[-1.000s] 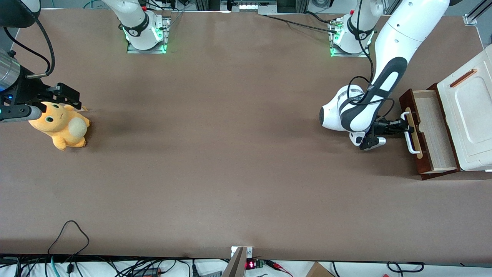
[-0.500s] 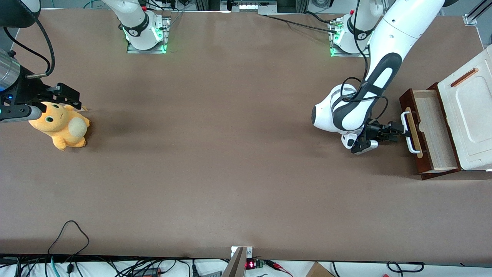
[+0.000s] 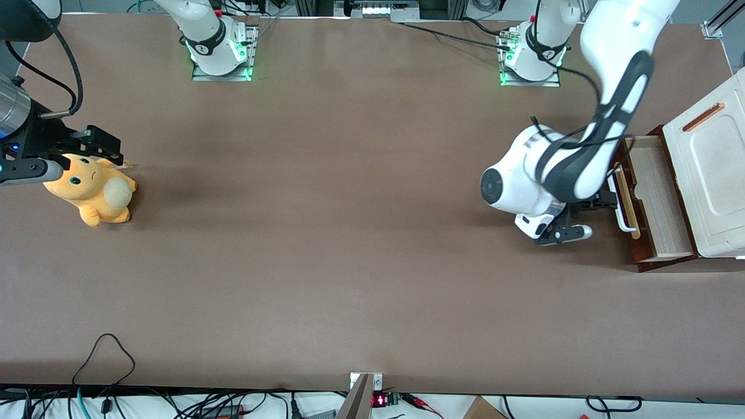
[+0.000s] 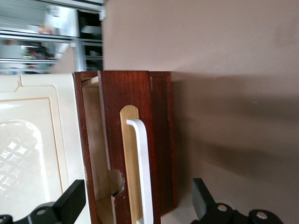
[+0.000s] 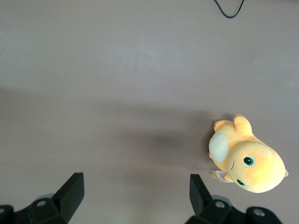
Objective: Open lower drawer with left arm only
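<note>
Currently the lower drawer (image 3: 651, 195) is pulled partway out of the white cabinet (image 3: 711, 169), which sits at the working arm's end of the table (image 3: 349, 233). Pale wood interior exposed, dark red-brown front facing the table's middle. White bar handle (image 3: 618, 199) sits on the pale strip of the drawer front.

Left arm (image 3: 559, 169) is bent over the drawer front, its forearm overlapping the drawer's upper corner in the front view. Gripper (image 4: 138, 207) hangs in front of the drawer, just off the handle, not touching it. Fingers (image 4: 70, 201) are spread wide apart, nothing between them; in the wrist view the handle (image 4: 141, 172) and drawer front (image 4: 135, 140) line up between the two fingertips.

Orange plush toy (image 3: 93, 189) lies well apart from the drawer, toward the parked arm's end of the table.
</note>
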`<state>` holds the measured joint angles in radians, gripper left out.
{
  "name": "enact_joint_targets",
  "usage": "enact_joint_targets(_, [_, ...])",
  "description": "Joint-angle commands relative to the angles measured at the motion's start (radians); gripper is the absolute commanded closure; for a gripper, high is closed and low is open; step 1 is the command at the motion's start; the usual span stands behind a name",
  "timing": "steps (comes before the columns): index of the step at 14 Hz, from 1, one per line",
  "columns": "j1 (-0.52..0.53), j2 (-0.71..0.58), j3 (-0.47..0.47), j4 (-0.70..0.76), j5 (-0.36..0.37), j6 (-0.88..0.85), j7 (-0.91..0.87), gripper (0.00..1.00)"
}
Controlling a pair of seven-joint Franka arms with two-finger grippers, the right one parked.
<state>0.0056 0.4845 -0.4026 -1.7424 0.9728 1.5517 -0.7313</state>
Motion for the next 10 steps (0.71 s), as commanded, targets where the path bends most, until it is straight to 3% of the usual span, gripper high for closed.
enact_joint_targets(1, [0.008, -0.093, 0.056, 0.065, -0.219, 0.033, 0.184, 0.0])
enact_joint_targets(4, [-0.001, -0.183, 0.164, 0.159, -0.507, 0.028, 0.399, 0.0])
enact_joint_targets(6, [-0.007, -0.242, 0.218, 0.173, -0.662, 0.027, 0.441, 0.0])
enact_joint_targets(9, [-0.021, -0.328, 0.283, 0.176, -0.776, 0.027, 0.544, 0.0])
enact_joint_targets(10, [-0.033, -0.354, 0.327, 0.17, -0.849, 0.03, 0.591, 0.0])
